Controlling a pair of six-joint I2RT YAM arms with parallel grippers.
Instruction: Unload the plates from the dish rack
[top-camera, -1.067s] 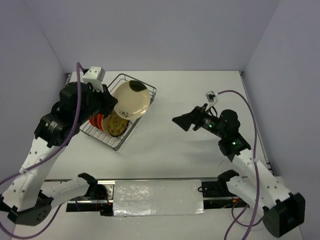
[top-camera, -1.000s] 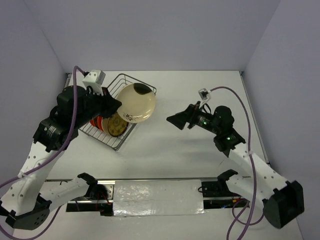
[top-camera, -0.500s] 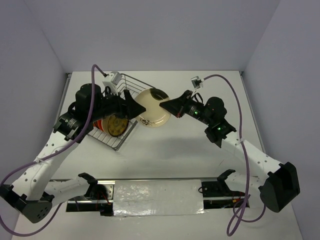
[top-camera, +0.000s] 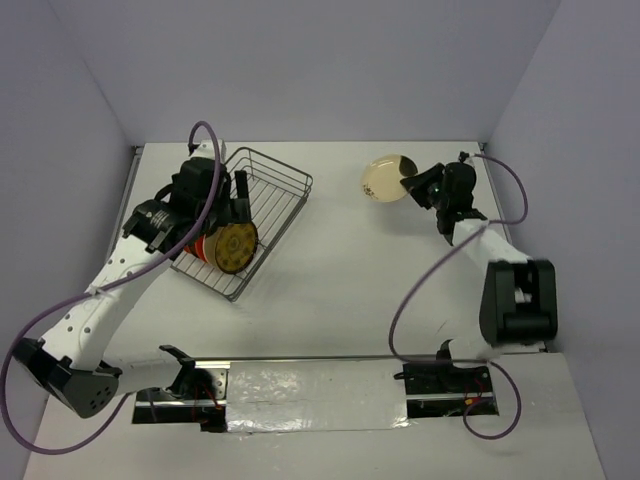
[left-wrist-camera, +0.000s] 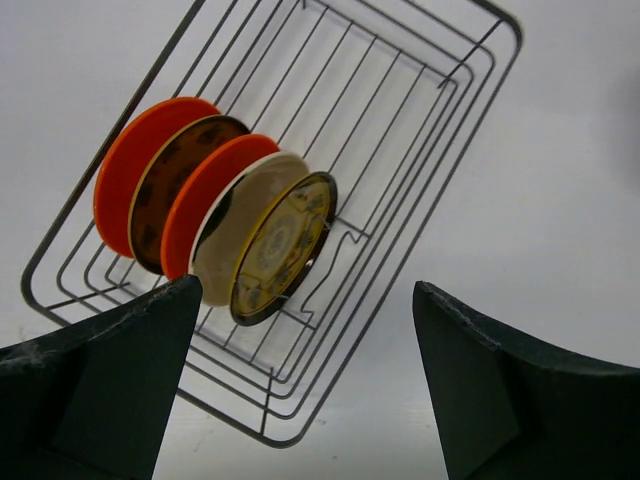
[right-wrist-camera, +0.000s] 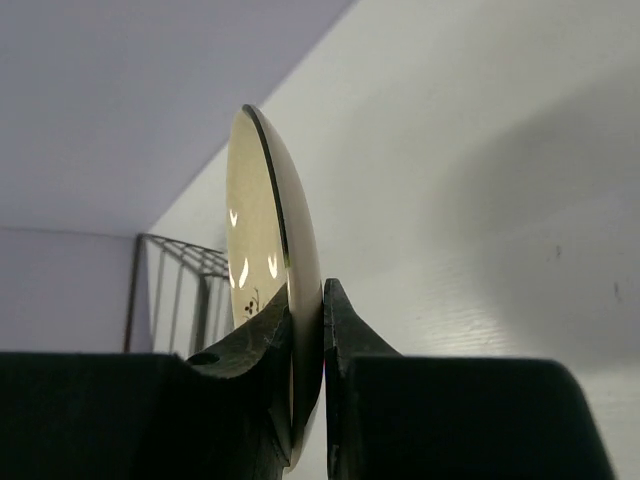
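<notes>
**Top view.** dish rack (top-camera: 288, 188) sits far left on the tabletop (top-camera: 340, 300), skewed. left claw (top-camera: 232, 200) hangs over it, just above the plates (top-camera: 232, 247) standing at the rack's near end. Can't read its opening from here. right claw (top-camera: 412, 184) is far right, well apart from the rack. It's pinching a cream plate (top-camera: 383, 178) by the rim, next to its dark mark. Can't tell if that plate touches the tabletop.

**Left wrist.** Fingers (left-wrist-camera: 110, 370) spread wide, nothing between them. Five plates stand on edge in a row in the rack:
- orange-red plate (left-wrist-camera: 125, 180)
- brown patterned plate (left-wrist-camera: 160, 205)
- second orange-red plate (left-wrist-camera: 200, 200)
- second cream plate (left-wrist-camera: 232, 250)
- mustard patterned plate (left-wrist-camera: 285, 240), at the open end of the row

The row lies in line with the gap between the fingers, biased toward the left one. It's apart from both, no contact.

**Right wrist.** Cream plate is edge-on and near upright, rim clamped between the two fingers (right-wrist-camera: 345, 340). A rack corner shows small in the background, well apart.

**Status.** One plate is out of the rack but not visibly set down, and five are left in it. Early in the job, I'd say. Likely next: right arm puts the cream plate down, left claw goes for the mustard one since it's the most exposed.
</notes>
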